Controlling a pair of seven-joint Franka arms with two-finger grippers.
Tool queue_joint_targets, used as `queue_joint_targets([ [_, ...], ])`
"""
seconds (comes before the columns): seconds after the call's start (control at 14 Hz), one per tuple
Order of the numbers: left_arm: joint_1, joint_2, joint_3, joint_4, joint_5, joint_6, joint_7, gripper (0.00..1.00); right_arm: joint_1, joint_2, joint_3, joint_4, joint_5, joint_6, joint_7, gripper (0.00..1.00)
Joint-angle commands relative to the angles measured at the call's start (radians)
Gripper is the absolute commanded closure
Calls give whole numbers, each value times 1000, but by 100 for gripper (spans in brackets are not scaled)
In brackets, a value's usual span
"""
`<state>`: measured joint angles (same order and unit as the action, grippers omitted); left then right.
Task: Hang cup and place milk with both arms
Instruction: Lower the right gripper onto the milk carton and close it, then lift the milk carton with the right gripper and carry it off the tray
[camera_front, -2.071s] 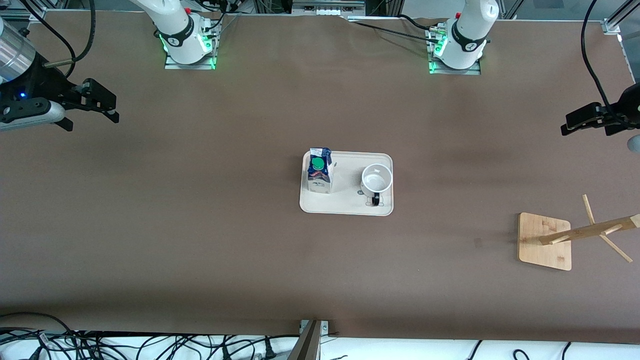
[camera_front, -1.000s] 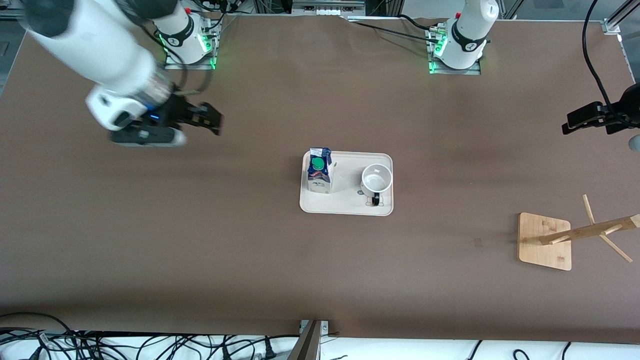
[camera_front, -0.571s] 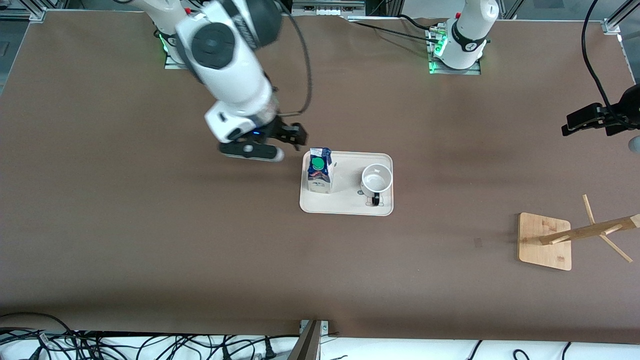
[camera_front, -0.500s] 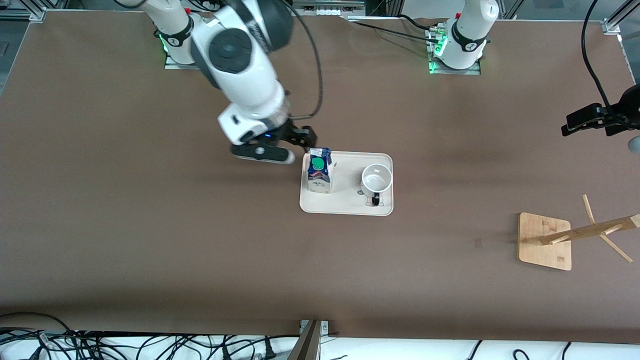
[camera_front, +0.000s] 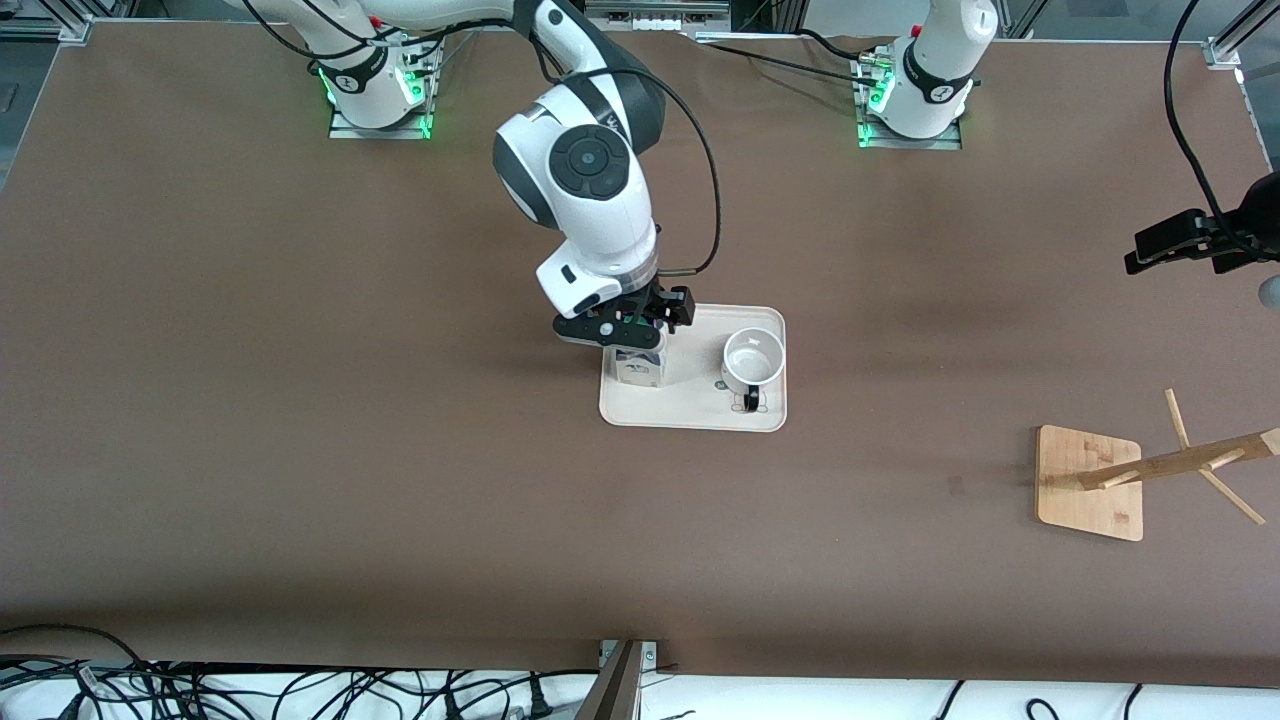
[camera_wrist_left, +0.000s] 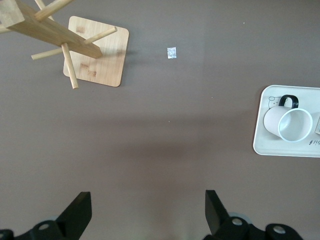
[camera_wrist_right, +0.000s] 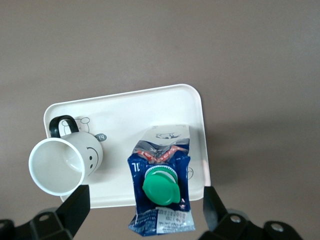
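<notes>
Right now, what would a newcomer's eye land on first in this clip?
The right arm reaching to mid-table, its right gripper open over the milk, which stands on the cream tray beside the cup. Next, the wooden rack toward the left arm's end of the table, where the left gripper waits, open, above bare table.

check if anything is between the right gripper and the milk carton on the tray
Nothing visible is. The right gripper hangs open directly over the milk, fingers spread to either side of it. The cup stands apart beside it on the tray, outside the fingers' path.
</notes>
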<state>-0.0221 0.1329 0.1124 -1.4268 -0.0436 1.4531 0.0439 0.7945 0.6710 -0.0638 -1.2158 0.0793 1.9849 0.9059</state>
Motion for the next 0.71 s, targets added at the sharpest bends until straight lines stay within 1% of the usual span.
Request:
queue_joint_targets([
  [0.0,10,1,-5,-3,-2,10,-2,0,12,25,-14,38,-41,-8,19,0],
  [0.14,31,4,-5,-3,-13,10,-6,0,17,35,-14,35,-75,-11,21,0],
  [0.29,69,17,-5,-4,-73,26,8,0,25,36,-13,28,-88,-11,27,0],
  [0.5,77,31,-7,-6,-85,73,8,0,29,41,-14,27,-95,-11,34,5],
  [0.64,77,31,-10,-6,-78,73,8,0,31,41,-14,10,-96,-11,34,14],
])
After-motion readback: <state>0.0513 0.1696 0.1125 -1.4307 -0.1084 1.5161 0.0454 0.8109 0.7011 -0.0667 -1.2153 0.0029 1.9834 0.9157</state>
